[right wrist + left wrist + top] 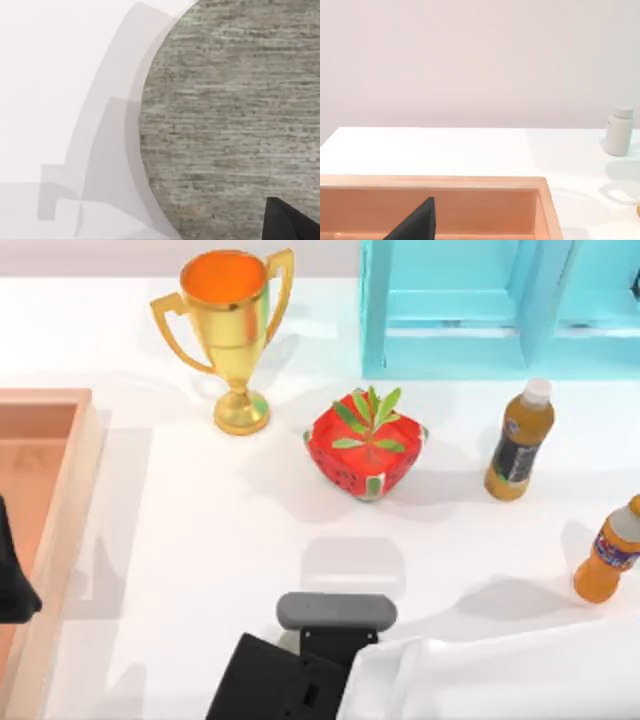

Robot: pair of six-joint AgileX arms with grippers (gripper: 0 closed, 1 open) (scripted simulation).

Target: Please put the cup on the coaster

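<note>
A white bench (200,540) seen from above. A gold cup (232,330), shaped like a trophy, stands upright at the far left-centre of the bench. It has an orange inside, two angular handles, a slim stem and a round foot.

The coaster (230,120) appears in the right wrist view as a flat grey disc with a mottled, stone-like face, lying on the bench directly under that camera. From above, the right arm (330,650) hangs over the near centre of the bench, well apart from the cup. Whether its tool is apart or together cannot be told.

The left arm (12,580) is parked at the left edge, over a shallow wooden tray (70,500). Its tool's state cannot be told either.

Between cup and right arm sits a red pot with a green plant (366,445). Two orange bottles (518,440) stand to the right, and a turquoise cabinet (480,305) is at the far right.

The cup looks rigid, smooth and probably slippery. It is likely top-heavy, with a wide bowl over a small foot, so it could tip. The slim stem, or one handle, seems the surest place to hold it.
</note>
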